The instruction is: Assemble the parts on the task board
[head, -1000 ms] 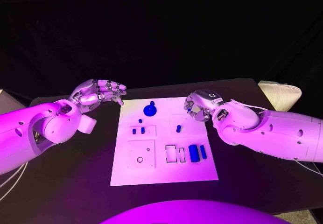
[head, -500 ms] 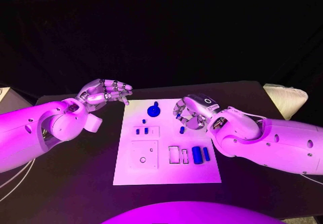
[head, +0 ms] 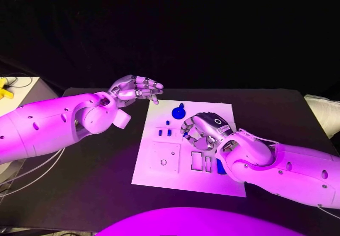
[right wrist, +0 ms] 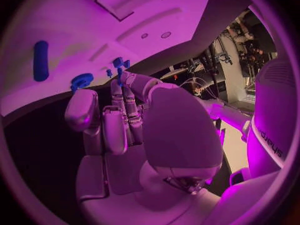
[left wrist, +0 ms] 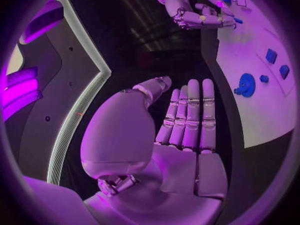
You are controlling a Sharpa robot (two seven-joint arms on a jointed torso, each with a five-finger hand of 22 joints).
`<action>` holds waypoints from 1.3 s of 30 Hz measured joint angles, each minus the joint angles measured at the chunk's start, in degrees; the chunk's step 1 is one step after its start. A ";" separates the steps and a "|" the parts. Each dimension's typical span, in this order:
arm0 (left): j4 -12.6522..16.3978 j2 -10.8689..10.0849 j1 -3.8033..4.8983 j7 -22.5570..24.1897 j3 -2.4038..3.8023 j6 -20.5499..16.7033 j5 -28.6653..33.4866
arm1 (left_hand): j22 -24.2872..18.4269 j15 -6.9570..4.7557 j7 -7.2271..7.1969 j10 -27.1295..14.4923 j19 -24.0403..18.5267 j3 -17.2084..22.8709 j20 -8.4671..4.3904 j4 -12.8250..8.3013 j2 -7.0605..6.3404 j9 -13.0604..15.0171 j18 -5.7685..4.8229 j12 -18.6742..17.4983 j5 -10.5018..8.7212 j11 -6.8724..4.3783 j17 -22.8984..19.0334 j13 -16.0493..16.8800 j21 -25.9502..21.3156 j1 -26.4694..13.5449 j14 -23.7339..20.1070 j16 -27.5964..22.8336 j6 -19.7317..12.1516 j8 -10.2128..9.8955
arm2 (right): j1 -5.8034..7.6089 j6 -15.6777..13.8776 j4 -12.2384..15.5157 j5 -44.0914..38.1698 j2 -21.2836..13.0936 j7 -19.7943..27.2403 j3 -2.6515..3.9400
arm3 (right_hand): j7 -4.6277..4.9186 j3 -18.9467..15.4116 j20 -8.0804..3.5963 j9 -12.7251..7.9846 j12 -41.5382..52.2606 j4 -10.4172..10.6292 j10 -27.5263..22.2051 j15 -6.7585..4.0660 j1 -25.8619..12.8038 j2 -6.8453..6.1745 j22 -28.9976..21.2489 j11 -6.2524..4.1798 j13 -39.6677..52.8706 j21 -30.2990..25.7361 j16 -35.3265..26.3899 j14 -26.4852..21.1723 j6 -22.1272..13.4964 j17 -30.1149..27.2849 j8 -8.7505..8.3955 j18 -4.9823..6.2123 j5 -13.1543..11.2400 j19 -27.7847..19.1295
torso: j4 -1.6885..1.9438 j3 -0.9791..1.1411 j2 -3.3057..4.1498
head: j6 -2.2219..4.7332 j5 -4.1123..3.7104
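Saw the left hand held up over the bench, just past the far corner of the task board. Lay flat in the left wrist view, with nothing in it.

Found the right hand well above the middle of the board, fingers bent down toward a small blue part. Could not tell whether pinching that part or only close to it. From above, hid it with its own fingers.

Spotted a round blue part near the far edge of the board, two little blue parts just beside the right hand, and a long blue part lying flat on the board.

Plenty to go wrong from here. Could tip or flick the small part with a push from the side, being so tiny. Could drop it from a weak pinch, then lose it rolling onto the bench. Could bump the two little parts, so close by. Could sweep the long part away with the right arm.
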 measured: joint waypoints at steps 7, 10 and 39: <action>-0.08 0.55 0.01 -0.05 0.00 -0.47 0.00 | 0.00 0.00 0.00 0.00 0.00 0.00 0.00 0.00 0.00 -0.05 0.00 0.00 0.00 0.00 0.00 0.00 0.00 0.00 0.00 0.00 0.00 0.00 | -1.42 0.44 -1.18 -1.06 2.12 0.19 -0.09 | 0.00 0.39 0.00 -0.01 -0.24 -0.39 0.00 0.00 0.00 0.00 0.00 0.00 0.00 0.00 0.00 0.00 0.00 -0.07 0.00 0.00 -0.02 0.00 | 0.02 -0.04 0.04 | -1.16 3.38; -0.16 0.68 0.01 -0.07 -0.01 -0.60 -0.02 | 0.00 -0.22 0.00 0.00 0.43 0.00 0.01 0.00 0.00 -0.05 0.00 0.00 0.00 0.00 0.00 0.00 0.00 0.00 0.22 0.00 0.00 0.00 | -1.84 0.56 -1.35 -1.41 2.58 0.20 -0.12 | 0.00 0.72 0.00 -0.01 -0.27 -0.72 -0.01 0.00 0.00 0.00 0.00 0.00 0.00 0.00 0.00 0.00 0.00 -0.07 0.00 0.00 -0.05 0.00 | -0.02 -0.03 0.04 | -1.25 4.49; -0.42 1.46 0.02 -0.34 -0.01 -1.06 -0.18 | 0.00 0.00 0.00 0.21 0.42 -0.16 0.00 -0.16 0.23 -0.11 0.00 -0.21 0.00 0.21 0.01 0.06 0.00 0.23 0.42 -0.23 0.00 -0.27 | -4.16 1.20 -2.30 -3.11 4.60 0.03 -0.51 | 0.00 1.14 0.00 -0.03 -0.27 -1.18 0.10 0.00 0.01 -0.01 0.03 0.12 -0.06 -0.28 0.00 0.00 0.00 -0.22 0.00 0.00 -0.03 -0.01 | -0.10 0.07 0.06 | -1.33 7.43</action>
